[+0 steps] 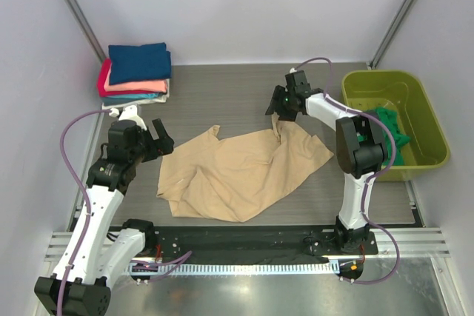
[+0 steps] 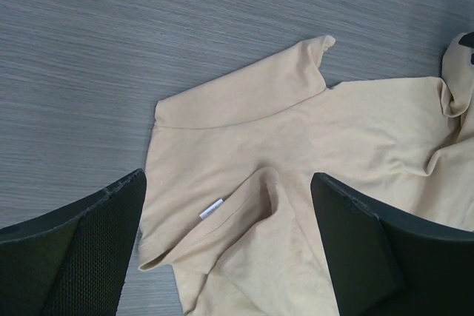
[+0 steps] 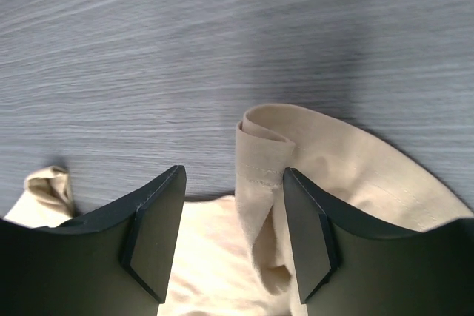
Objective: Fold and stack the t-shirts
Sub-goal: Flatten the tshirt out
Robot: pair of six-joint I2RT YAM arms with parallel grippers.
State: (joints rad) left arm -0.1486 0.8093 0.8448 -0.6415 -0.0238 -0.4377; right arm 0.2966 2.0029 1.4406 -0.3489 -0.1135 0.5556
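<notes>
The grey wood-grain table (image 1: 222,86) takes most of the view from above. On its middle lies the tan t-shirt (image 1: 244,172), open but crumpled, with many wrinkles. One end is close to my left arm and the other end reaches toward the tub.

The lime-green tub (image 1: 429,149) stands at the right edge of the table. A green t-shirt (image 1: 386,125) lies bunched inside it, against its left wall and partly behind my right arm.

In the far left corner is the stack of folded t-shirts (image 1: 137,73). A navy blue one is on top, a coral pink one is under it, a red edge shows on the left side, and a paler layer is at the bottom.

My left claw (image 1: 161,138) hovers just beside the left end of the tan t-shirt, and its jaws stand wide apart with nothing between them. In its own camera, the left claw (image 2: 228,183) looks down on a sleeve (image 2: 244,94) and on a small white label (image 2: 211,210) near the hem.

My right claw (image 1: 281,112) is at the far edge of the tan t-shirt, where the cloth rises in a small peak. In its own camera, the right claw (image 3: 233,175) has its jaws partly apart around an upright fold (image 3: 263,138) of the tan cloth. The fold stands against one finger, and a gap shows at the other, so the cloth is not pinched.
</notes>
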